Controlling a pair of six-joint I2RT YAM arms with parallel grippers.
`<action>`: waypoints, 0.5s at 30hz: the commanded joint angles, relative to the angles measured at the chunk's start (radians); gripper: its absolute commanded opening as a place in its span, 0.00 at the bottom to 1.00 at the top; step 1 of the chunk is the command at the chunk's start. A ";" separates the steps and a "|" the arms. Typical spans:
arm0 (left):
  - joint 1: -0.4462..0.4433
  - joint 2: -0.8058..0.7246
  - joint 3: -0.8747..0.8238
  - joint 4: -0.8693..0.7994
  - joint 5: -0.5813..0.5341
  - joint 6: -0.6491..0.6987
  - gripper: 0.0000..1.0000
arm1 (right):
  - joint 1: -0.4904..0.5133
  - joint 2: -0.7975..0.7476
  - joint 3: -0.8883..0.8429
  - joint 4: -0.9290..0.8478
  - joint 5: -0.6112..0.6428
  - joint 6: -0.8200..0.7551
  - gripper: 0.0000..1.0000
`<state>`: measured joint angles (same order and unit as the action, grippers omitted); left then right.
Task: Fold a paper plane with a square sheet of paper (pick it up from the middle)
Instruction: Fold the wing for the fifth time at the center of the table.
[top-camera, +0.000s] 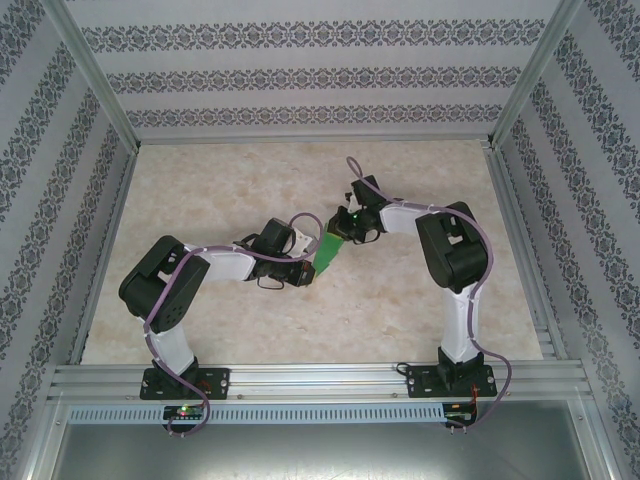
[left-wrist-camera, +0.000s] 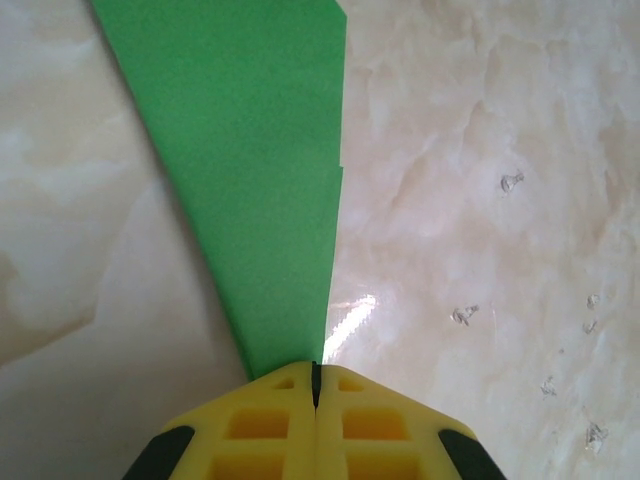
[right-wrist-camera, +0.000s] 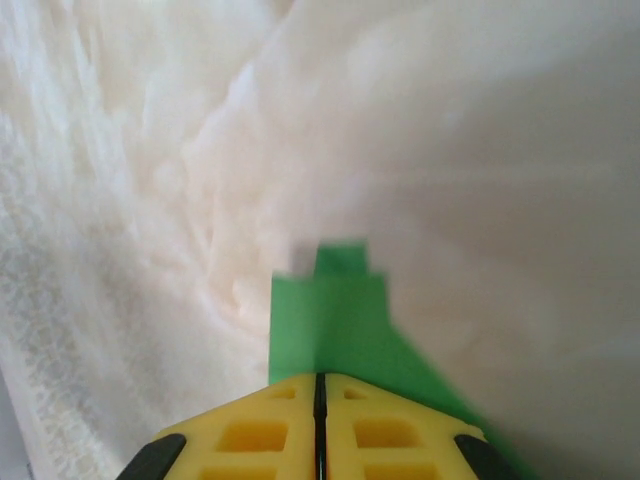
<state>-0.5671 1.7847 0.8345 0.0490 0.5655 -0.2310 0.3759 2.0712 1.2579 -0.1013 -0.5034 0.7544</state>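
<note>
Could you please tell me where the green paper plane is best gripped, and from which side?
Probably at the two ends of the paper plane, each approached along its length. It is thin, flat and tapered, so jaws must close across its faces. The left gripper is shut on the narrow tip and the right gripper on the wider, stepped end.

The plane (top-camera: 327, 252) spanned the gap between the two tools over the middle of the counter (top-camera: 200, 190). The left tool (top-camera: 307, 272) gripped its near, left end; the right tool (top-camera: 341, 233) gripped its far, right end.
</note>
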 joint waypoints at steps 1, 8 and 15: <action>-0.001 0.023 -0.049 -0.180 0.013 0.018 0.00 | -0.031 0.013 0.026 -0.015 0.037 -0.040 0.10; 0.001 0.038 -0.033 -0.175 0.013 0.016 0.00 | -0.033 -0.192 -0.126 0.024 -0.018 -0.013 0.10; 0.001 0.053 -0.017 -0.179 0.019 0.022 0.00 | -0.004 -0.372 -0.288 0.041 -0.022 0.036 0.10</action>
<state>-0.5671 1.7855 0.8383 0.0208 0.6022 -0.2310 0.3500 1.7470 1.0229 -0.0696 -0.5102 0.7635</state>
